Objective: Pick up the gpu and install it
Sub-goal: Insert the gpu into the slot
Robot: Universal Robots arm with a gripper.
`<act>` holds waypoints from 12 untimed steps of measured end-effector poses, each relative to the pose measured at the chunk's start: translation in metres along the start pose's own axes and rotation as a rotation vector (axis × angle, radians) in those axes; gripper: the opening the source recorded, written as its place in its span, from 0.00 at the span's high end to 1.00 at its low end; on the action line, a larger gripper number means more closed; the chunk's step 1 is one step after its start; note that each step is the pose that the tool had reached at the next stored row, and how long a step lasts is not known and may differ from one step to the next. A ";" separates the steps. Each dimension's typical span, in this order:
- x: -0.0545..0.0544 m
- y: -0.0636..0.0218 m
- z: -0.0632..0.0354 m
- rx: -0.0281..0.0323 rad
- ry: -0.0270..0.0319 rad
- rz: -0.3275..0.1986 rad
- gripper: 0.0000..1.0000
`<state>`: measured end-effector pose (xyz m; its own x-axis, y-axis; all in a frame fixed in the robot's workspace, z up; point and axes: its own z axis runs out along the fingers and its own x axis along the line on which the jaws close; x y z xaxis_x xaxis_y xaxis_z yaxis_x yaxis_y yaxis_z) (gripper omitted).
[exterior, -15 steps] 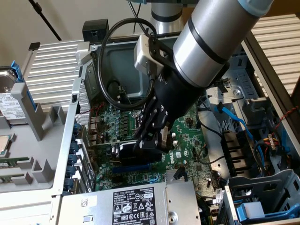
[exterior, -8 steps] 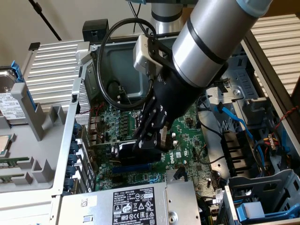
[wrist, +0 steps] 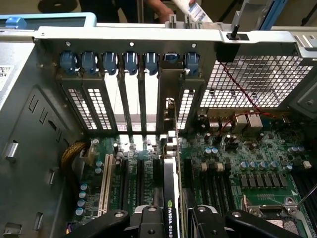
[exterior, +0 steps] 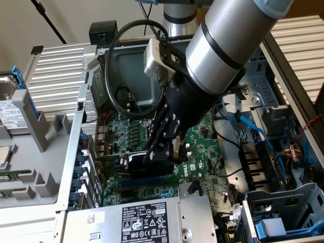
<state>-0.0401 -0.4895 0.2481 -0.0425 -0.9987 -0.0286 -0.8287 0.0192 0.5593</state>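
The gpu (exterior: 132,162) is a small green card with a black cooler, standing on edge over the expansion slots of the green motherboard (exterior: 202,152) inside the open computer case. My gripper (exterior: 163,151) reaches down from the arm and is shut on the gpu's top edge. In the wrist view the gpu (wrist: 171,198) runs edge-on between my fingers (wrist: 148,219). Its silver end bracket (wrist: 169,89) lies against the rear slot openings. I cannot tell whether its lower edge is seated in a slot.
A blue slot (exterior: 144,180) lies just in front of the card. A grey power supply (exterior: 126,217) sits at the near edge, with blue cables (exterior: 253,132) and drive cages on the exterior view's right. Blue bracket clips (wrist: 130,62) line the rear wall. A person's hand (wrist: 159,7) is beyond the case.
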 end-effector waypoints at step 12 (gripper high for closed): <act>0.000 -0.0006 0.0010 -0.0028 -0.0003 0.000 0.74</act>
<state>-0.0402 -0.4890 0.2470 -0.0426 -0.9987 -0.0289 -0.8271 0.0191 0.5617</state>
